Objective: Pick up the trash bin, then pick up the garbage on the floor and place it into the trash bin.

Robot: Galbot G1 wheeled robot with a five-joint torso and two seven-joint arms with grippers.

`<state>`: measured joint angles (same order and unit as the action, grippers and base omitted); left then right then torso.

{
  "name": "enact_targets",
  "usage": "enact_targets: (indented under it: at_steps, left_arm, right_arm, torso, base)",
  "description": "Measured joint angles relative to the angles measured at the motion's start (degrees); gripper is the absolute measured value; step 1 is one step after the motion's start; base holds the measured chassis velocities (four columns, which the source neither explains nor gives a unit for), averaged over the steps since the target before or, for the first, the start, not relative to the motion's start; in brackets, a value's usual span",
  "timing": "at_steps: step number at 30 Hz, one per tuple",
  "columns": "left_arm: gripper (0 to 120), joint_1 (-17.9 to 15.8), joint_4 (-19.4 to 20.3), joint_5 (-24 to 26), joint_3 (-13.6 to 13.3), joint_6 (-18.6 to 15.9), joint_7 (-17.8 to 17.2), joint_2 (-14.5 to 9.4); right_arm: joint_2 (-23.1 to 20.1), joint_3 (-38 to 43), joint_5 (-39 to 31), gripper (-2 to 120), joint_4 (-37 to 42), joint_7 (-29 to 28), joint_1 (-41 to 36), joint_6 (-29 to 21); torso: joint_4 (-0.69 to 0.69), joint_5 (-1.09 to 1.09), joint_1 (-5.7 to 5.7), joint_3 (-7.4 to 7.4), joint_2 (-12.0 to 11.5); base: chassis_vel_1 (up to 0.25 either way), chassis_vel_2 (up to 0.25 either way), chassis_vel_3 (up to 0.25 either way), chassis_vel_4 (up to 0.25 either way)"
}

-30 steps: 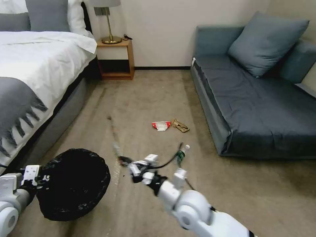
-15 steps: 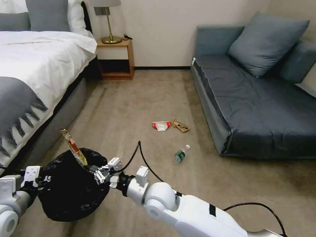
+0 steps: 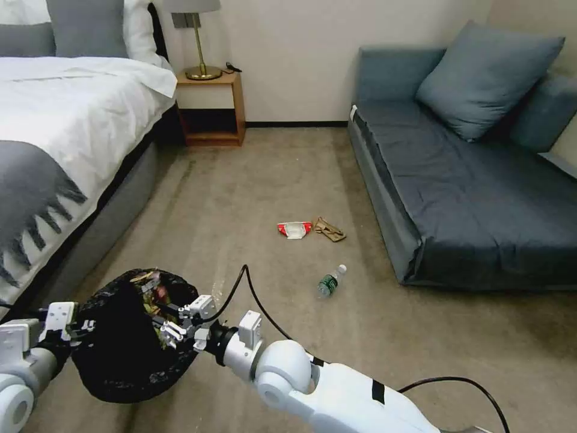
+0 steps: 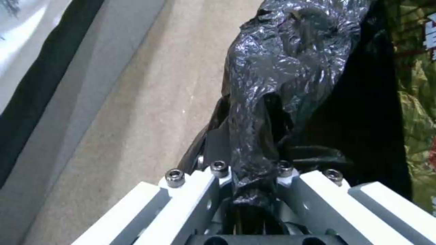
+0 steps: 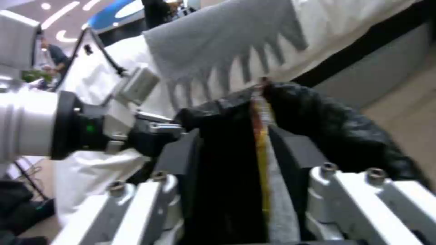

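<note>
Head view: I hold the trash bin (image 3: 129,337) with the left gripper (image 3: 75,329); the right gripper (image 3: 163,325) sits over its mouth.

Left wrist view: fingers clamp the bag rim between them.

Right wrist view: fingers (image 5: 291,160) spread, the snack wrapper (image 5: 261,143) lying between them, apparently released. Judged next: withdraw, fetch the bottle (image 3: 331,281).

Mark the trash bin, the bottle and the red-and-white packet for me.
trash bin (image 3: 114,367): head view, black bag wall.
bottle (image 3: 330,282): head view, green label.
red-and-white packet (image 3: 295,229): head view, white middle.
</note>
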<state>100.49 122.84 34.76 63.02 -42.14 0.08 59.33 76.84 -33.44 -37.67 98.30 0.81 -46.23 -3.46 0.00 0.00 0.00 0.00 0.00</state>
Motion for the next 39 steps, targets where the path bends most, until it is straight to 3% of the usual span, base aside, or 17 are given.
enact_targets:
  at_steps: [3,4,9,13,17,25,39]
  left_arm:
    - [3,-0.18,-0.45,0.04,0.05,0.0,0.0,0.03]
    - [3,-0.18,-0.45,0.04,0.05,0.0,0.0,0.03]
    - [3,-0.97,-1.45,0.22,0.06,0.01,-0.03,0.44]
    - [3,-1.75,-2.18,0.53,0.07,0.01,-0.1,0.72]
    - [3,-2.37,-2.8,0.81,0.11,0.0,-0.14,0.88]
    - [3,-2.78,-3.26,0.32,0.23,0.0,-0.17,1.62]
    - [3,-2.84,-3.19,0.32,0.23,0.0,-0.14,0.7]
  right_arm:
    - [-1.24,2.49,5.55,60,0.6,-1.59,-2.21,1.26]
    - [-1.24,2.49,5.55,60,0.6,-1.59,-2.21,1.26]
    - [-6.94,11.11,16.03,84,4.69,-1.74,-9.06,3.53]
    - [-10.0,16.43,20.68,96,6.62,-1.1,-13.4,5.71]
    - [-12.6,23.21,23.15,100,8.0,-0.55,-19.71,8.36]
    - [-13.26,29.76,24.85,100,7.87,-0.67,-27.45,9.99]
    - [-13.22,30.57,26.24,100,6.5,-1.91,-29.68,10.19]
  torso:
    - [0.0,0.01,0.0,0.0,0.0]
    - [0.0,0.01,0.0,0.0,0.0]
    - [-0.01,0.01,0.0,-0.01,0.0]
    - [-0.01,0.02,0.0,0.0,0.0]
    - [-0.01,0.02,0.0,-0.01,0.0]
    - [-0.01,0.02,0.0,0.0,0.0]
    - [0.0,0.01,-0.01,-0.01,0.0]
  base:
    - [0.0,0.0,0.0,0.0]
    - [0.0,0.0,0.0,0.0]
    - [0.0,0.0,0.0,0.0]
    - [0.0,0.0,0.0,0.0]
    - [0.0,0.0,0.0,0.0]
    - [0.0,0.0,0.0,0.0]
    - [-0.02,0.025,0.022,-0.023]
